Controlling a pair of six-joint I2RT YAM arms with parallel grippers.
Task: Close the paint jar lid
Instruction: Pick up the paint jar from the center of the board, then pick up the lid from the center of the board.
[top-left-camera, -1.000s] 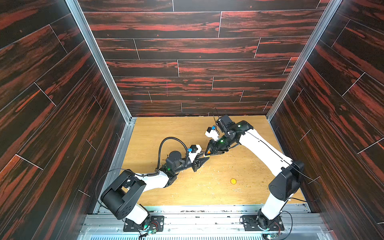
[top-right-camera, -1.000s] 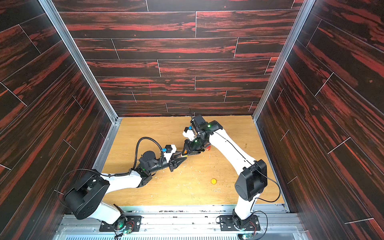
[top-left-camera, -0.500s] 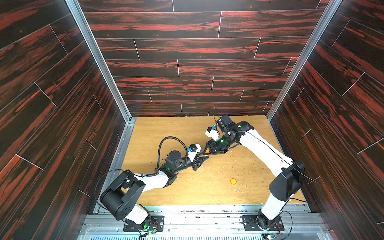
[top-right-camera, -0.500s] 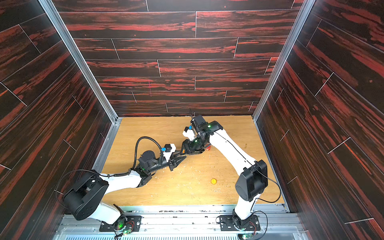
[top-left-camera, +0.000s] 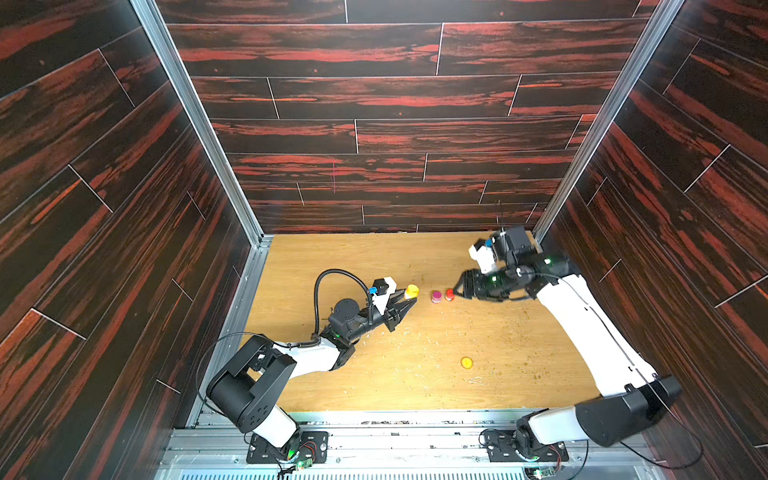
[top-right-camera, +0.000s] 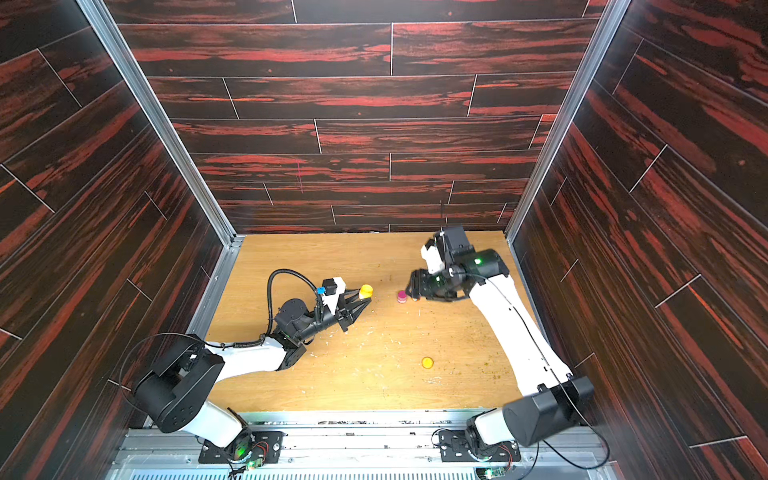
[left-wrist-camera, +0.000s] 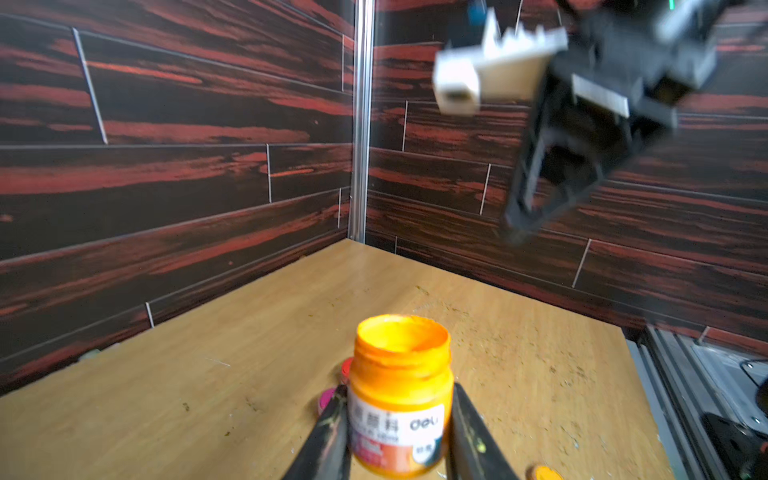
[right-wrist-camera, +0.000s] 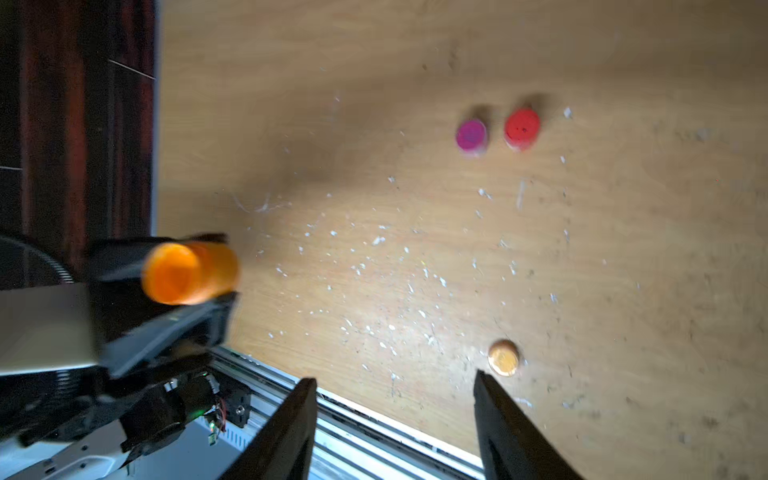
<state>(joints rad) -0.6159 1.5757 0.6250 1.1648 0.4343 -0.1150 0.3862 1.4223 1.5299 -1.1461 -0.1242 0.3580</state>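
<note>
**Top views.**
- Orange paint jar (top-left-camera: 411, 291): upright, mouth uncovered. Pinched at its sides by the left gripper (top-left-camera: 409, 300), in the air over about the middle of the table (top-left-camera: 332, 257). Seen in both top views.
- Orange lid (top-left-camera: 466, 362): flat on the table, well apart from the jar, toward the front edge.
- Magenta jar (top-left-camera: 436, 296) and red jar (top-left-camera: 449, 294): side by side and capped, contents hidden.
- Right gripper (top-left-camera: 457, 288): high above the table, jaws parted, empty.

**Left wrist view.**
- Orange paint jar (left-wrist-camera: 401, 357): orange paint coats the inside of the neck, white label on the body. The left gripper (left-wrist-camera: 399, 390) has one of its fingers (left-wrist-camera: 328, 432) pressed to each side.
- Magenta jar (left-wrist-camera: 326, 399) and red jar (left-wrist-camera: 347, 368): partly hidden behind it.
- Right gripper (left-wrist-camera: 536, 199): blurred, raised.

**Right wrist view.**
- Right gripper (right-wrist-camera: 395, 378): jaws spread, nothing between them.
- Orange lid (right-wrist-camera: 503, 357): near one fingertip.
- Magenta jar (right-wrist-camera: 471, 135) and red jar (right-wrist-camera: 522, 128): capped.
- Orange paint jar (right-wrist-camera: 191, 274): blurred, clamped.

**Change from a second ago.**
- The right gripper has drawn away from the left gripper, and its jaws have gone from closed to spread.
- The lid lies where it lay.
</note>
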